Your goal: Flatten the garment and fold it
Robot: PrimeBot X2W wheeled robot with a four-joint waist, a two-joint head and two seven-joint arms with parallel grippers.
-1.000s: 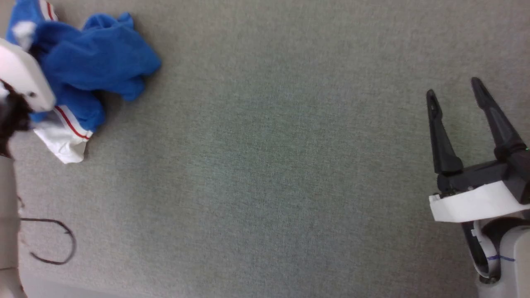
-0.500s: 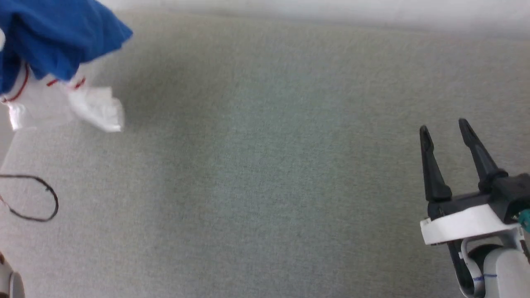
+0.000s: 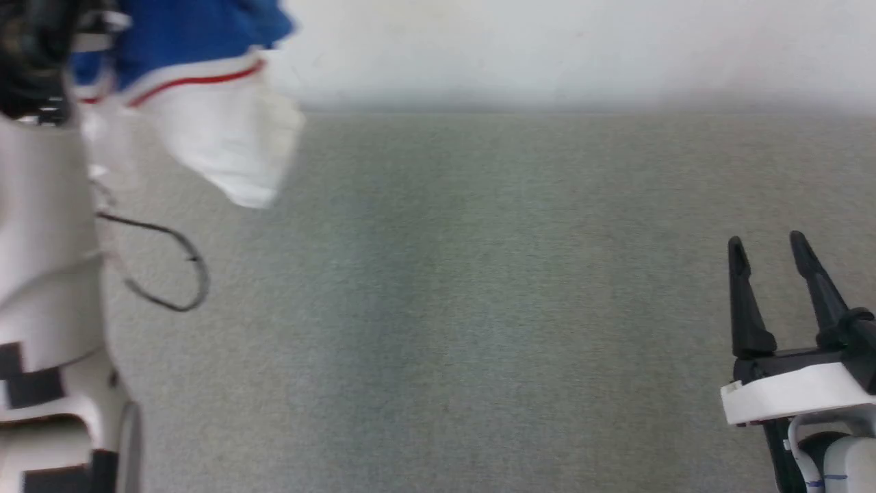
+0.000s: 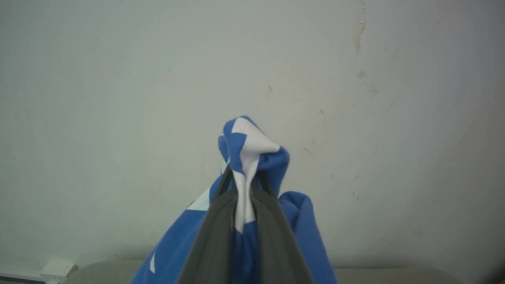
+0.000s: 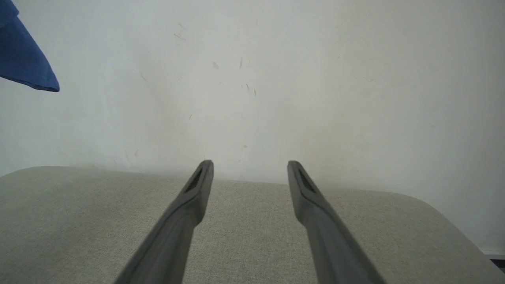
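The left claw (image 4: 244,176) is clamped on the shirt (image 4: 252,138). In the left wrist view its two dark fingers (image 4: 215,236) pinch a twisted bunch of blue and white cloth that sticks out past the tips. More blue cloth falls away on both sides below them. The claw is held up in front of a pale, scuffed wall (image 4: 118,98), with the tabletop (image 4: 375,276) low at the bottom edge.

In the head view the shirt sits at the upper left, just beside the pale left arm (image 3: 41,205). Its blue body is at the top edge, and a white sleeve (image 3: 226,137) with a red stripe hangs under it. This part is blurred, so I cannot tell whether the sleeve's tip touches the grey-green tabletop. A thin dark cable (image 3: 171,274) loops out from the arm over the surface.

The right claw (image 3: 766,241) is at the lower right, well apart from the shirt. Its fingers are spread with a clear gap and hold nothing. In the right wrist view they point over the tabletop toward the wall. A blue corner of the shirt hangs at the upper left there, clear of the surface.
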